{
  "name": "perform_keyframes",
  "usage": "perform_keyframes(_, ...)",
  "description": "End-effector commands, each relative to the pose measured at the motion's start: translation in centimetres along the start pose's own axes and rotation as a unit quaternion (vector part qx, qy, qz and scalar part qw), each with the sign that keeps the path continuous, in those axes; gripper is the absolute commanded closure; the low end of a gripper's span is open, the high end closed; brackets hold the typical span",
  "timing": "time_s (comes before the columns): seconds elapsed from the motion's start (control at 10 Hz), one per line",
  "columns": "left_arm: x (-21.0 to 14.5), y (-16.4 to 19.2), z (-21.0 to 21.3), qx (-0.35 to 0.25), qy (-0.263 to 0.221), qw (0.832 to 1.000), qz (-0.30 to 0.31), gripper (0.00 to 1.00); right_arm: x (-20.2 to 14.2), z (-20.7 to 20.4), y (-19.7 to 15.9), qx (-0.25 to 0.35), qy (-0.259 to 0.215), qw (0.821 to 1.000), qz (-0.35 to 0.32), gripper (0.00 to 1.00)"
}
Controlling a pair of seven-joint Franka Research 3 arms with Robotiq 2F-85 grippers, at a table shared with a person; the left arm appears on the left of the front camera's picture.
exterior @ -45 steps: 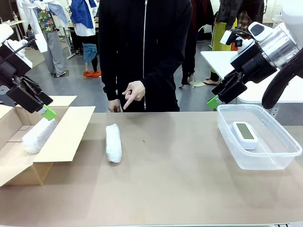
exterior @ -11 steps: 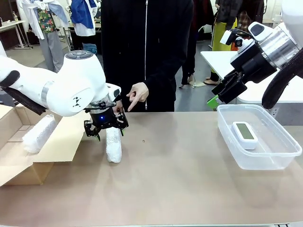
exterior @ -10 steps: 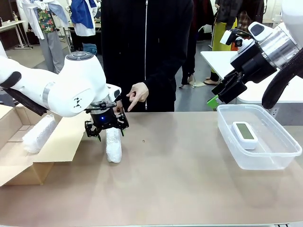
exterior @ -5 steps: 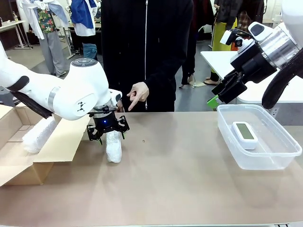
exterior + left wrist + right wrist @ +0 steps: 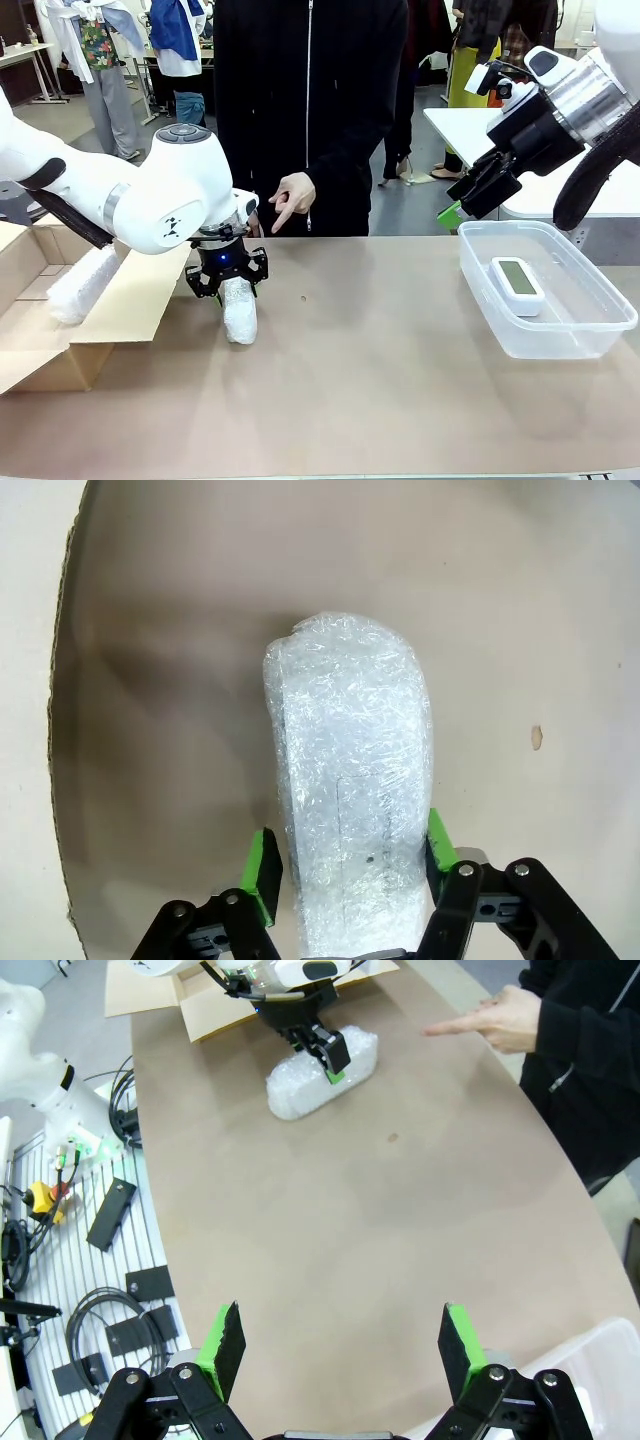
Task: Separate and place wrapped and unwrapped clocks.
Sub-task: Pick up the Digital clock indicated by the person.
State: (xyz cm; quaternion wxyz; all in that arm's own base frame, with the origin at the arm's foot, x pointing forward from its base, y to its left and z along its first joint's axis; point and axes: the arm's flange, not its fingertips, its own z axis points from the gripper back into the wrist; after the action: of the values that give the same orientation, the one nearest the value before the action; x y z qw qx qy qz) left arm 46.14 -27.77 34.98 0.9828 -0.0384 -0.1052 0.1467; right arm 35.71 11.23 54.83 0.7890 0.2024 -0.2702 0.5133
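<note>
A wrapped bundle [image 5: 85, 283] already lies in the cardboard box [image 5: 120, 330] at far left. Right of it, the left gripper [image 5: 226, 287] is closing across the far end of the second bundle [image 5: 240, 312] on the table; its bubble wrap looks soft, light and slippery, so a mid-body hold seems safer. At right, the bare clock [image 5: 518, 283] sits in the clear tub [image 5: 590, 330], the right gripper [image 5: 338, 1350] hanging wide apart, empty.

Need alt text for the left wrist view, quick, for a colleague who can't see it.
The left gripper is closing on a white bubble-wrap bundle lying on the tan table, a green pad on each side. A cardboard edge curves along the picture's left side.
</note>
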Motion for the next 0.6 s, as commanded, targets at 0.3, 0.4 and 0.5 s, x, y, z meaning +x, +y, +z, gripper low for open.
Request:
perform_keyframes(0.3, 0.1, -0.9, -0.5, 0.013, -0.006, 1.000, 0.019, 0.65, -0.1, 0.2, -0.2, 0.004, 0.004, 1.000, 0.008, 0.00)
perform_keyframes(0.4, 0.2, -1.1, -0.3, 0.013, -0.007, 1.000, 0.019, 0.99, -0.1, 0.2, -0.2, 0.004, 0.004, 1.000, 0.008, 0.00)
perform_keyframes(0.5, 0.6, -0.8, 1.2, 0.007, -0.007, 1.000, 0.021, 0.85, -0.1, 0.2, -0.2, 0.004, 0.004, 1.000, 0.008, 0.00)
